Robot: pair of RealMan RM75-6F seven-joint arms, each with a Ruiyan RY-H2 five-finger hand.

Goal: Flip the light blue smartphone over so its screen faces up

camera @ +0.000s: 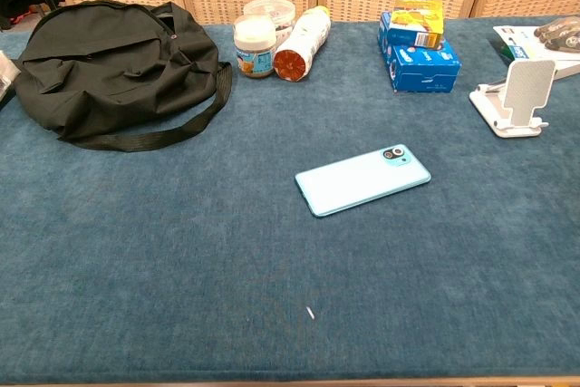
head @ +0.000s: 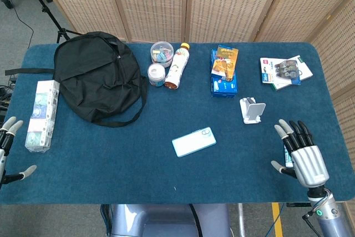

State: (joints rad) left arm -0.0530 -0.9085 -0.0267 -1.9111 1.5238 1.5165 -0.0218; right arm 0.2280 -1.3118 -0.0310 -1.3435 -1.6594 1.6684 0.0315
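Note:
The light blue smartphone (head: pixel 193 141) (camera: pixel 362 179) lies flat near the middle of the blue table, back side up with its camera lens showing at the right end. My right hand (head: pixel 299 151) hovers open over the table's front right, well to the right of the phone, fingers spread and holding nothing. At the far left edge my left hand (head: pixel 10 147) shows only partly, with fingers apart and nothing in them. Neither hand appears in the chest view.
A black backpack (head: pixel 97 79) fills the back left, with a long box (head: pixel 42 115) beside it. Jars (head: pixel 156 74) and a lying bottle (head: pixel 177 66) sit at the back centre. Blue snack boxes (head: pixel 223 70), a white phone stand (head: pixel 252 109) and booklets (head: pixel 285 71) stand to the right.

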